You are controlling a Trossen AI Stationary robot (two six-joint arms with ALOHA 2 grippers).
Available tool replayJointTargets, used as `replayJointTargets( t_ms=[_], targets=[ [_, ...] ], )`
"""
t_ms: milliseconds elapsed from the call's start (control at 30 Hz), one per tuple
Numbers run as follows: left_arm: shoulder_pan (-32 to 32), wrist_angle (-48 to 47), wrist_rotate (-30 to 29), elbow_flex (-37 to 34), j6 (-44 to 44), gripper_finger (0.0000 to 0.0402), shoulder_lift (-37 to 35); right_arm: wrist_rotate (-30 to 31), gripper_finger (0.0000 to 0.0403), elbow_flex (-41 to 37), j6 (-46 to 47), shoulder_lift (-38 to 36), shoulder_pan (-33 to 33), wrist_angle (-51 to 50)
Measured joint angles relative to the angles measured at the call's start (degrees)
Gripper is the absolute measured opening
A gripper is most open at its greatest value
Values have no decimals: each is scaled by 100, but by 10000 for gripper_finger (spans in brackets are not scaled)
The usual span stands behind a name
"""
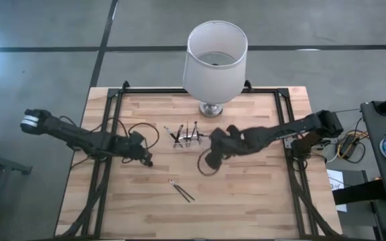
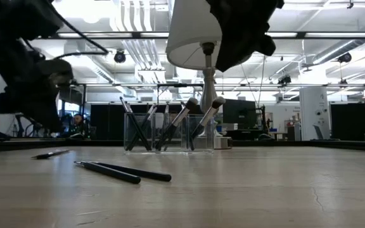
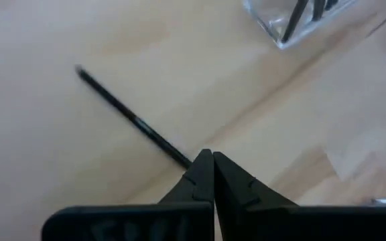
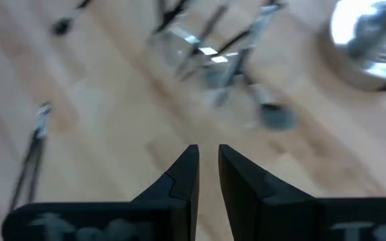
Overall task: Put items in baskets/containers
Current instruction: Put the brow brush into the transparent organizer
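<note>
A clear holder (image 1: pixel 186 136) stands at the table's middle, and several dark sticks lean in it (image 2: pixel 170 123). Two more sticks (image 1: pixel 181 191) lie side by side nearer the front edge. Left of the holder a single stick (image 3: pixel 126 114) lies flat on the wood (image 2: pixel 51 153). My left gripper (image 1: pixel 147 161) hovers shut above the table, left of the holder; the single stick's near end runs out of sight behind its fingertips (image 3: pixel 206 159). My right gripper (image 1: pixel 214 139) hangs just right of the holder, tilted down, its fingers (image 4: pixel 206 157) a little apart with nothing between them.
A large white lampshade (image 1: pixel 214 57) on a metal base (image 1: pixel 211 108) stands right behind the holder, near the far edge. A black cable loop (image 1: pixel 210 164) hangs from the right arm. Bare wood lies to the front left and front right.
</note>
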Motion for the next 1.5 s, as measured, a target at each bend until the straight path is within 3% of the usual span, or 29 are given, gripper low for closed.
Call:
replayJointTargets(
  t_ms=[167, 300, 433, 533, 900, 1233, 1500],
  targets=[
    [7, -839, -777, 175, 798, 0, 19, -29, 64, 116, 239, 271, 377, 179],
    [21, -813, -1342, -54, 1286, 0, 37, -20, 81, 309, 463, 571, 494, 199],
    [20, -90, -892, -347, 2401, 0, 26, -44, 94, 628, 504, 977, 675, 272],
    [48, 43, -597, -479, 2504, 0, -4, -30, 99, 952, 669, 1307, 849, 265],
    [39, 1399, -894, -948, 4880, 0, -94, 183, 84, 2106, 1548, 2407, 1318, -243],
    [35, 1172, -1178, -949, 4355, 0, -99, 157, 83, 2813, 1811, 3094, 1366, -641],
    [35, 1145, -1075, -999, 4034, 0, 126, 132, 79, 2787, 1612, 3101, 1221, -813]
  ],
)
